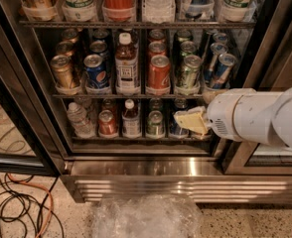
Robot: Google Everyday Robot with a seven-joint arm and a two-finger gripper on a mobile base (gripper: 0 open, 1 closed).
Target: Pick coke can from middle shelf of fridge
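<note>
The red coke can [159,73] stands at the front of its lane on the middle shelf [131,96] of the fridge [136,167], right of a white-capped tea bottle [127,68] and left of a green can [189,72]. More red cans stand behind it. My gripper [190,120], pale yellow on a white arm [255,115], comes in from the right. It hangs in front of the lower shelf, below and to the right of the coke can and apart from it. It holds nothing that I can see.
A gold can [64,72] and a blue Pepsi can [95,72] stand at the shelf's left, with blue cans [220,69] at its right. Drink cans and clear bins fill the rack above. The lower shelf holds a water bottle [78,119] and small cans. Crumpled plastic [146,217] and cables [22,207] lie on the floor.
</note>
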